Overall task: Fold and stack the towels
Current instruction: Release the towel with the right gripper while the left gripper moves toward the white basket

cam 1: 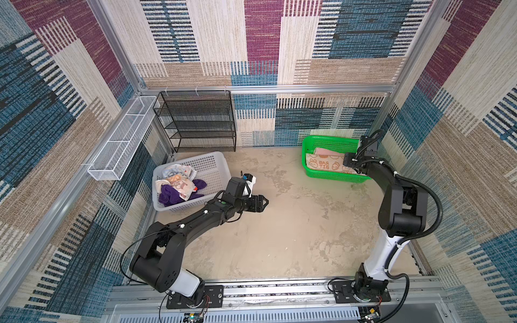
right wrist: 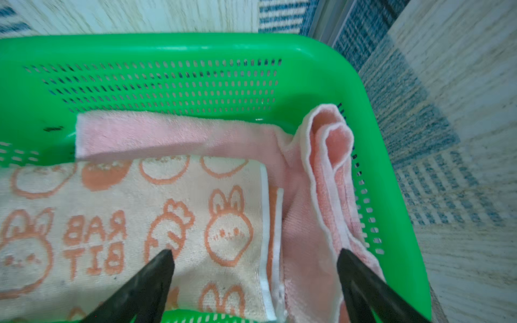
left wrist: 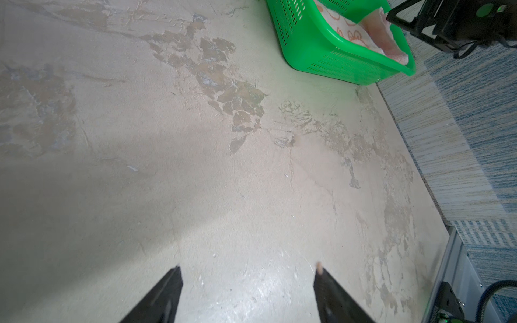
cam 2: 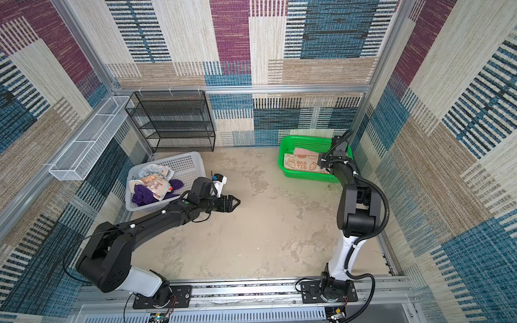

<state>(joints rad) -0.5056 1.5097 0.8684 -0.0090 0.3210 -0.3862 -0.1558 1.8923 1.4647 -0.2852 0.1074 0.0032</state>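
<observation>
Right fingers (right wrist: 148,285) stand spread wide and empty over the green basket (right wrist: 167,47), upper right in both top views. Inside it a folded rabbit towel (right wrist: 134,223) overlaps a pink towel (right wrist: 173,134). Left fingers (left wrist: 162,296) are parted too, holding nothing, above bare table (left wrist: 195,167) near centre. Left of them in both top views, a white basket (cam 1: 212,167) holds a purple towel (cam 1: 167,194) and crumpled printed towels (cam 1: 181,186).

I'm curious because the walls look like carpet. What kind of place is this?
Probably a robot practice booth: two robot arms bolted to a rail, a metal frame, towels in a green basket.
</observation>
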